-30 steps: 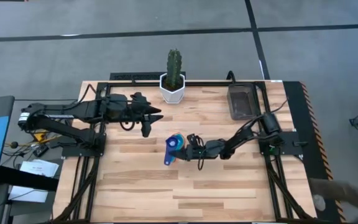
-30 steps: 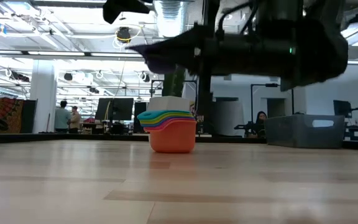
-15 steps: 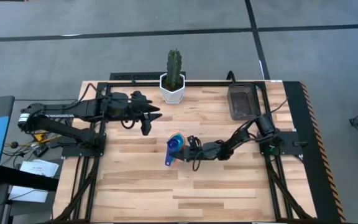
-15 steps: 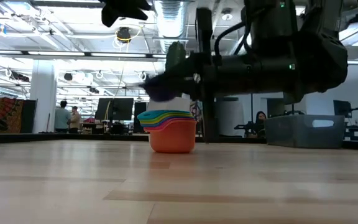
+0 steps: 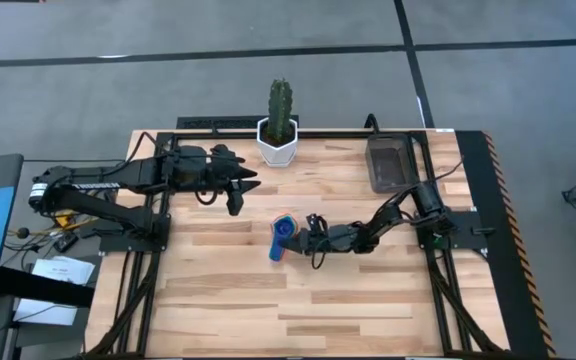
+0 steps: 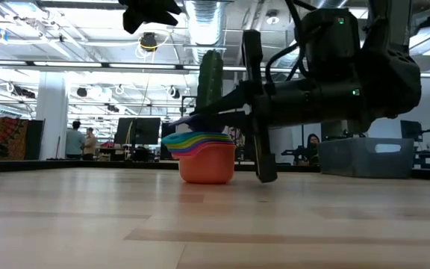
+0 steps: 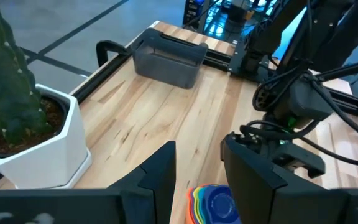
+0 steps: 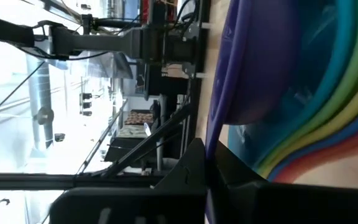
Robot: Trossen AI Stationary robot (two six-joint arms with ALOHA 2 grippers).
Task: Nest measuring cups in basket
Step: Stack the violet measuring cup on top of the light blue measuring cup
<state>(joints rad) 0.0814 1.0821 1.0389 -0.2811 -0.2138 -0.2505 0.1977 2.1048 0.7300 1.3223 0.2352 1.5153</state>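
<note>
A nested stack of measuring cups [image 6: 204,158], orange at the bottom with coloured rims above, stands on the table's middle [image 5: 284,226]. My right gripper [image 5: 301,238] reaches in level from the table's right, shut on a dark blue cup [image 8: 260,62]. That cup sits in the top of the stack; whether it rests there I cannot tell. My left gripper [image 7: 197,174] hovers open and high, to the stack's far left [image 5: 243,190], with nothing between its fingers. The dark grey basket [image 5: 390,165] stands at the far right, apart from the cups. My right gripper pinches a thin edge of the dark blue cup [image 8: 211,146] between its two fingers, on the cup's right side. The fingers come in level from the table's right. The cup's bowl is down in the light blue cup [image 8: 319,74], and its handle [image 5: 275,250] sticks out toward the near edge.
A cactus in a white hexagonal pot [image 5: 279,140] stands at the far edge, between the left gripper and the basket. Bare wooden table [image 5: 268,310] stretches from the stack toward the near edge. People stand in the room behind the table.
My right gripper has gone down toward the stack with the dark blue cup, still shut on it. The cup, earlier hanging above the stack's rims, has sunk into the stack's top, and its handle has shifted a little toward the stack.
</note>
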